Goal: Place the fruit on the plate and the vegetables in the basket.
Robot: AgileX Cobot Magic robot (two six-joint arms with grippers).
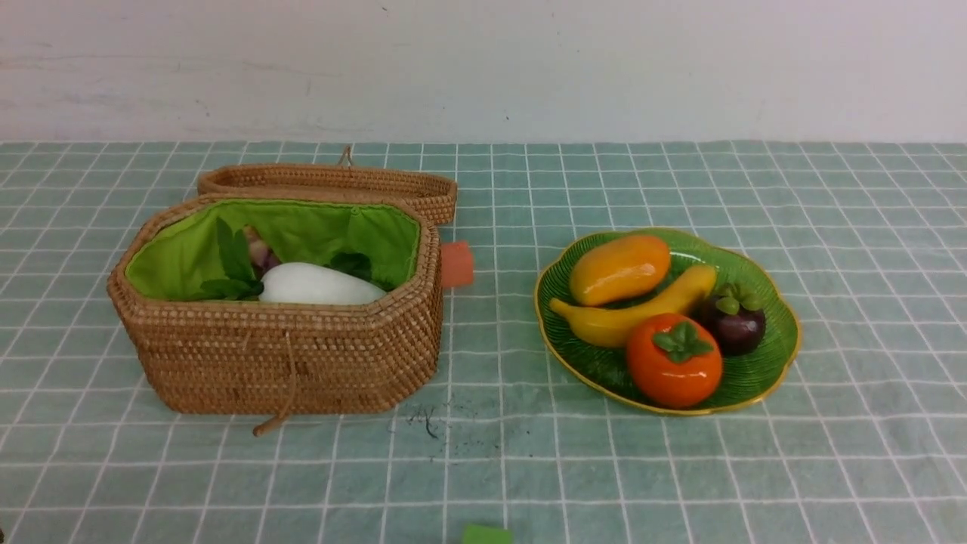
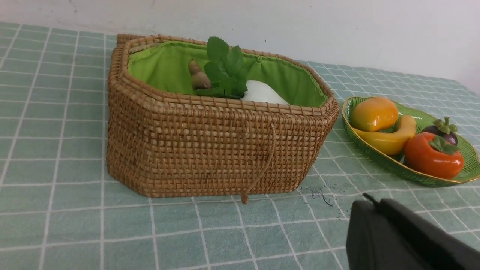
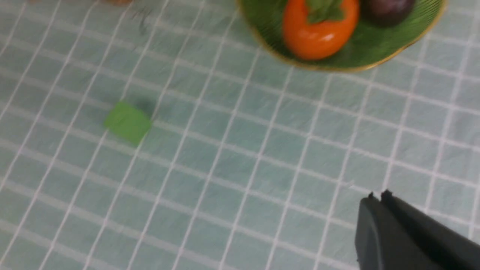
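Observation:
The green leaf-shaped plate (image 1: 778,340) at the right holds the fruit: a mango (image 1: 619,269), a banana (image 1: 634,313), a persimmon (image 1: 674,361) and a dark mangosteen (image 1: 734,321). At the left, the open wicker basket (image 1: 287,355) with green lining holds the vegetables: a white radish (image 1: 317,285) with green leaves (image 1: 230,268), and something purple behind it, mostly hidden. Neither gripper shows in the front view. My left gripper (image 2: 375,200) is shut and empty, high over the cloth in front of the basket (image 2: 210,150). Shut and empty too, my right gripper (image 3: 378,195) hangs short of the plate (image 3: 397,48).
The basket's woven lid (image 1: 332,185) lies open behind it. An orange block (image 1: 456,264) sits beside the basket's right wall. A small green block (image 1: 486,534) lies at the near edge of the checked cloth. Dark scribble marks (image 1: 427,423) stain the cloth in front of the basket.

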